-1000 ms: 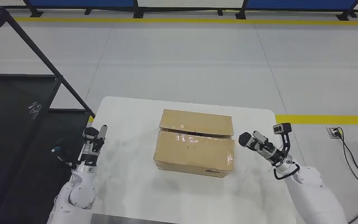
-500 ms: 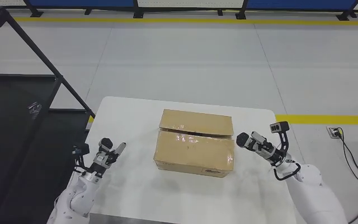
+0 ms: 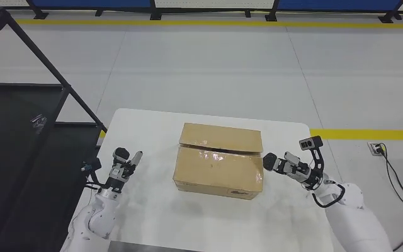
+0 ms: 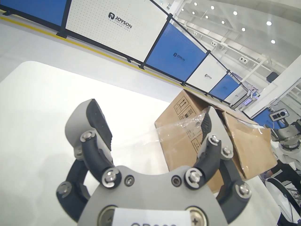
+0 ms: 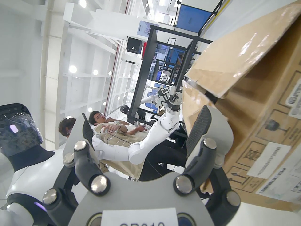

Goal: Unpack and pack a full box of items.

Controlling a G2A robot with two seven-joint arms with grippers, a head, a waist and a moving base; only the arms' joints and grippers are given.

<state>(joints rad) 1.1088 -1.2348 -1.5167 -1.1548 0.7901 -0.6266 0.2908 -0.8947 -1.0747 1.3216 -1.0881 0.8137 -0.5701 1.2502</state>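
A brown cardboard box (image 3: pixel 217 160) lies in the middle of the white table (image 3: pixel 148 129). Its top flaps are down, with a seam running along its length and clear tape (image 4: pixel 185 123) hanging loose at one end. My left gripper (image 3: pixel 131 159) is open above the table, a short way off the box's left end; the box is to the right (image 4: pixel 180 109) in the left wrist view, partly behind the right finger. My right gripper (image 3: pixel 271 161) is open right at the box's right end, one finger (image 5: pixel 202 128) just in front of the raised end flap (image 5: pixel 235 71).
A black metal frame (image 3: pixel 47 69) stands off the table's left side, over a dark surface (image 3: pixel 25 157). Bare tabletop lies in front of and behind the box. The table's right edge (image 3: pixel 315 183) is close behind my right arm.
My left gripper has moved right toward the box and turned to face it with its fingers apart. My right gripper has edged left, up to the box's right end.
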